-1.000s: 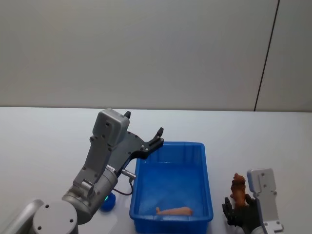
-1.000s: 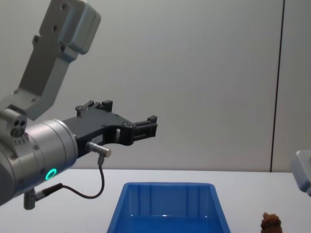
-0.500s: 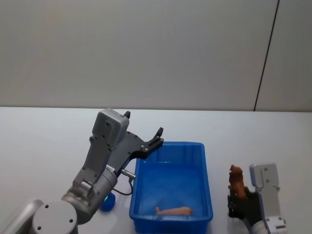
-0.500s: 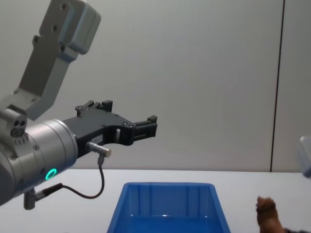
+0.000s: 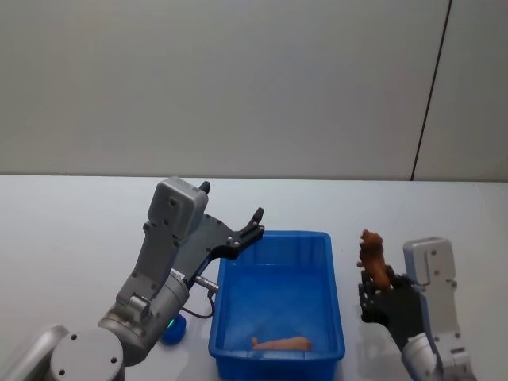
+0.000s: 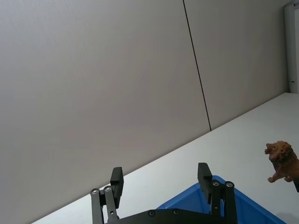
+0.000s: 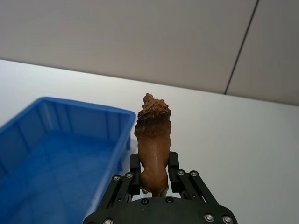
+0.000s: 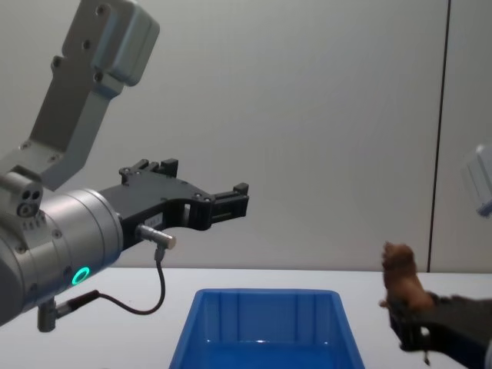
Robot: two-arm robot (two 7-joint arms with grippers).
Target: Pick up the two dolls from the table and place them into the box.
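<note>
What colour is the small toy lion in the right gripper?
Reddish-brown; the small toy lion, held by the right gripper, shows best in the right wrist view.

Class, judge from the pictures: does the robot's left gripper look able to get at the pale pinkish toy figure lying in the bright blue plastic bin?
Probably yes. The left gripper hangs open above the blue bin's far left corner, and the pinkish figure lies uncovered on the bin floor.

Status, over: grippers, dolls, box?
Right gripper shut on lion doll, held up right of blue box. Left gripper open above its left rim. Pinkish doll lying inside. Path clear.
</note>
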